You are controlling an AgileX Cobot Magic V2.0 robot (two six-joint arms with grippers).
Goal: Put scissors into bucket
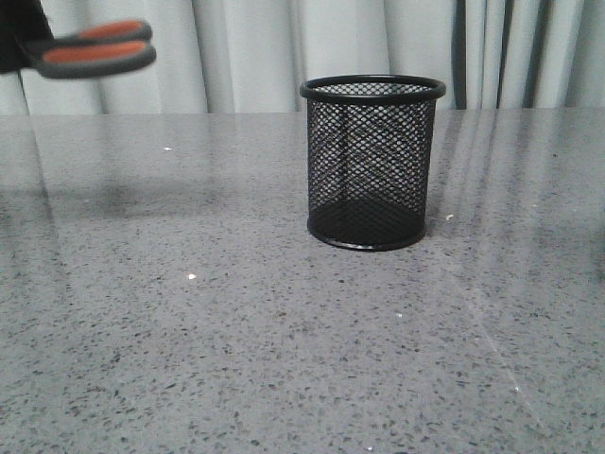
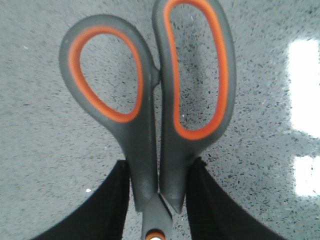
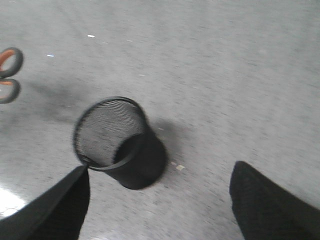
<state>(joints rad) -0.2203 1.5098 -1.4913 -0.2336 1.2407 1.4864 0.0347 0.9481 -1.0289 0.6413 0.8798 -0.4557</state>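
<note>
I see a grey speckled stone-look table [image 1: 189,359], glossy enough to mirror the curtain folds as pale streaks. Standing directly on it, upright on its solid base, is the bucket [image 1: 371,163] (black wire mesh, rolled rim), a little right of centre in my front view. From the right wrist camera I look down into its open mouth, and it throws a soft shadow on the surface beside it. A few tiny white flecks dot the tabletop.

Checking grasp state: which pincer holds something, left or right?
The left pincer: shut on the scissors below the handle loops. The right pincer gapes empty above the bucket.
</note>
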